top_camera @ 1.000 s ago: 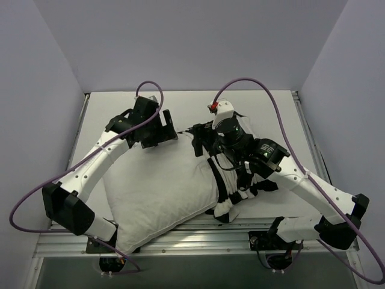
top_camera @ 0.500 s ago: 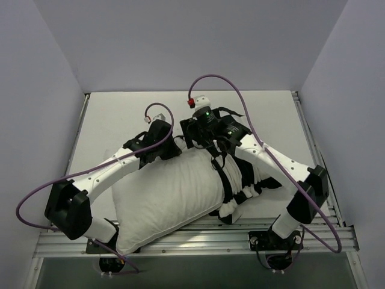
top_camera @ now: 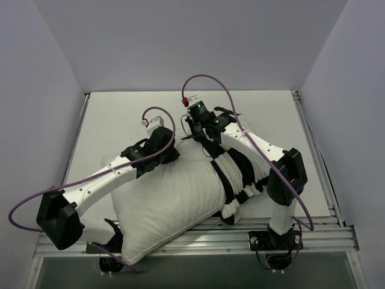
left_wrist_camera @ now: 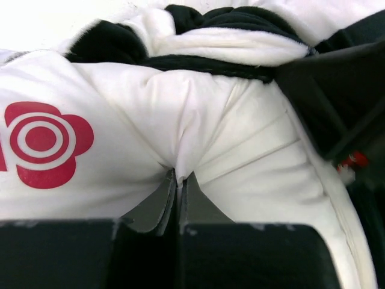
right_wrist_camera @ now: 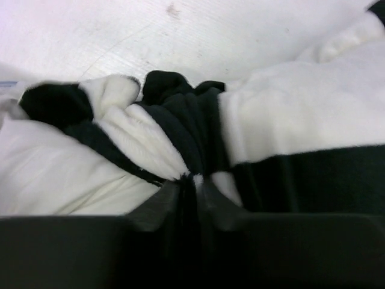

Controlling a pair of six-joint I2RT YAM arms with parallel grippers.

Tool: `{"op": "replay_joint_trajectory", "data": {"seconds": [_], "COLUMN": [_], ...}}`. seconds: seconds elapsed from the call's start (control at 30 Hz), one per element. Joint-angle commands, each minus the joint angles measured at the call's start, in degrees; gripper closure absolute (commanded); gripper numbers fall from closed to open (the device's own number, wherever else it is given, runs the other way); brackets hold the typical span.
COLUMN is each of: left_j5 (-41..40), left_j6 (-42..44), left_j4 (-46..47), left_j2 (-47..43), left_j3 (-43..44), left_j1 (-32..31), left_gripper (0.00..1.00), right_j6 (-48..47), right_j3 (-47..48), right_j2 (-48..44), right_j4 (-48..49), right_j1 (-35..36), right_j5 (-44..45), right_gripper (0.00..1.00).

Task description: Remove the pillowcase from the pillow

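Observation:
The plump white pillow lies slantwise on the table, its left part bare. The black and white striped pillowcase is bunched in folds over its right end. My left gripper sits at the pillow's far edge, shut on a pinch of the white pillow beside a red flower mark. My right gripper is at the far rim of the pillowcase, shut on a gathered fold of the pillowcase where black and white fabric meet. The pillow shows at lower left in the right wrist view.
The white table is walled by pale panels on the left, right and back. A metal rail runs along the near edge, and the pillow's near corner overhangs it. Purple cables loop above both wrists.
Both arms moved down at the pillow's far edge. The left gripper shut on the pillow first, then the right gripper shut on the pillowcase rim. The pillow shifted slightly.

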Motion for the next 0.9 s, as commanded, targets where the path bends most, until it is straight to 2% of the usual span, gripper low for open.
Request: {"op": "replay_joint_trajectory", "data": {"seconds": [0.0, 0.1, 0.23, 0.33, 0.47, 0.6, 0.73, 0.83, 0.87], "left_j5": [-4.25, -7.93, -14.35, -16.47, -17.09, -16.56, -14.55, -10.25, -8.93], "left_j6": [0.8, 0.01, -0.34, 0.62, 3.86, 8.35, 16.93, 22.4, 23.72], "left_j4": [-15.96, -20.52, -28.09, -31.43, -32.85, -32.76, -26.89, -20.03, -16.1], "left_j2": [-3.43, -8.25, -12.31, -14.77, -18.11, -18.73, -15.32, -9.78, -7.33], "left_j3": [-1.35, -1.62, 2.58, 4.79, 7.69, 9.45, 12.7, 16.56, 17.27], "left_j1": [-1.62, -1.62, -1.36, 0.31, 5.57, 11.1, 14.2, 14.37, 14.37], "left_gripper": [0.98, 0.98, 0.98, 0.98, 0.98, 0.98, 0.98, 0.98, 0.98], "right_j6": [0.16, 1.21, 7.18, 10.61, 12.2, 13.43, 15.19, 14.41, 13.79], "right_j3": [0.84, 3.65, 10.76, 13.93, 15.61, 12.55, 7.97, 7.62, 7.53], "right_j2": [1.51, 0.11, -3.31, -5.6, -7.62, -9.91, -11.23, -11.06, -11.14], "right_j4": [-3.64, -4.34, -4.17, -3.2, -2.85, -0.22, 6.1, 6.38, 6.12], "right_j1": [-7.6, -13.41, -27.01, -31.88, -37.32, -38.75, -38.05, -34.19, -33.22], "right_j5": [4.94, 6.63, 5.49, 3.46, 4.08, -1.71, -17.93, -20.88, -20.71], "right_gripper": [1.0, 1.0, 1.0, 1.0, 1.0, 1.0, 1.0, 0.9, 0.81]}}
